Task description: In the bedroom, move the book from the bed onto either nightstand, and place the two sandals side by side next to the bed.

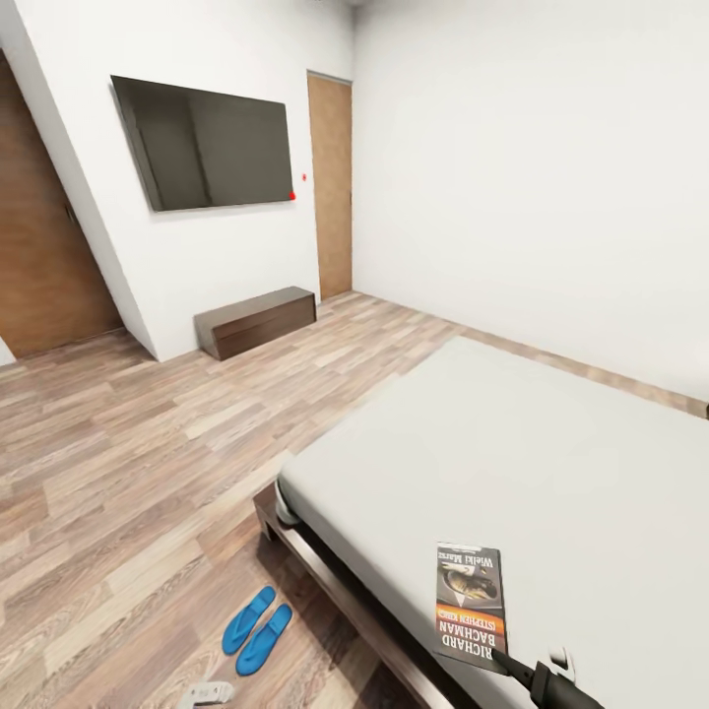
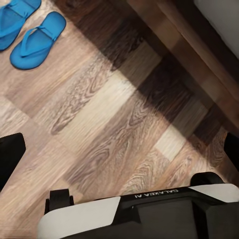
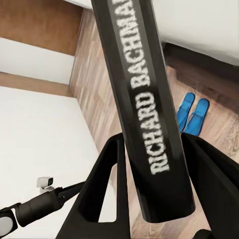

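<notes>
The Richard Bachman paperback (image 1: 471,605) is clamped by its spine between the right gripper (image 3: 154,164) fingers, long axis running away from them, held above the bed (image 1: 551,463) near its side edge.

A bedroom in a home. A large low bed (image 1: 551,463) with a flat light-grey mattress on a dark wood frame stands on the wood-plank floor (image 1: 128,443), and 2 blue sandals (image 1: 256,630) lie side by side near it. White walls carry a flat black TV (image 1: 207,143) above a long low dark sideboard (image 1: 256,320), with wooden doors (image 1: 331,182) beyond.
</notes>
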You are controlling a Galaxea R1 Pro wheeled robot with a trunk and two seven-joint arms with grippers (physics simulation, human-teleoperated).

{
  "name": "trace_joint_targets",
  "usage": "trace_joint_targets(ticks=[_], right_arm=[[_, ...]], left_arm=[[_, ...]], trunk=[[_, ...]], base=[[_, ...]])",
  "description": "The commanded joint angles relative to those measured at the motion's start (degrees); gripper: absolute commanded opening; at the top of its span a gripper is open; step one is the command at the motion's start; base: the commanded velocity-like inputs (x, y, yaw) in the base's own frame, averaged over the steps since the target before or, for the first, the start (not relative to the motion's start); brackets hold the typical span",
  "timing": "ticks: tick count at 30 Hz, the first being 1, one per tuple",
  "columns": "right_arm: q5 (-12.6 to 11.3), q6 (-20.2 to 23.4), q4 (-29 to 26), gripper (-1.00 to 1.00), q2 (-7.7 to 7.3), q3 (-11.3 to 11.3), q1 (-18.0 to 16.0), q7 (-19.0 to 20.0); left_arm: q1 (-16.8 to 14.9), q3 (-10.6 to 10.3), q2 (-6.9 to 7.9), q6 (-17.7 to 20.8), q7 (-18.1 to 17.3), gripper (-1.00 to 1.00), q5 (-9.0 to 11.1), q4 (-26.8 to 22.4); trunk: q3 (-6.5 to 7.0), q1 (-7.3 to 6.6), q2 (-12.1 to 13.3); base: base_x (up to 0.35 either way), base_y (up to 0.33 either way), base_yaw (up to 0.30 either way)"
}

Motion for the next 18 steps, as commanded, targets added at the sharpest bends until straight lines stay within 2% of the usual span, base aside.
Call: trace_joint_targets(ticks=[1, 10, 12, 13, 16, 18], right_arm=[[-0.3, 0.6, 0.0, -1.00, -0.02, -0.1, 0.0, 0.2], [-0.3, 0.6, 0.0, -1.00, -0.02, -0.1, 0.0, 0.2], [-0.3, 0.6, 0.0, -1.00, -0.02, -0.1, 0.0, 0.2], [-0.3, 0.6, 0.0, -1.00, -0.02, -0.1, 0.0, 0.2], [-0.3, 0.6, 0.0, -1.00, -0.02, -0.1, 0.0, 0.2], [-0.3, 0.6, 0.0, -1.00, -0.02, -0.1, 0.0, 0.2]], left_arm=[[-0.1, 0.3, 0.00, 0.0, -0.4, 1.00, 0.3, 0.1], [-0.1, 0.3, 0.00, 0.0, -0.2, 1.00, 0.3, 0.1], [-0.1, 0.3, 0.00, 0.0, 1.0, 1.00, 0.3, 0.2], [-0.1, 0.3, 0.00, 0.1, 3.2, 1.00, 0.3, 0.2], [-0.1, 0.3, -0.18, 0.2, 13.9, 1.00, 0.3, 0.2], [-0.1, 0.3, -0.55, 0.3, 18.3, 1.00, 0.3, 0.2]], trunk=[[-0.05, 0.01, -0.1], [0.16, 0.01, -0.1], [0.21, 0.01, -0.1], [0.24, 0.01, -0.1], [0.30, 0.01, -0.1], [0.35, 0.01, -0.1]], base=[[0.000, 0.000, 0.292], [0.000, 0.000, 0.292], [0.000, 0.000, 0.292], [0.000, 0.000, 0.292], [0.000, 0.000, 0.292], [0.000, 0.000, 0.292]])
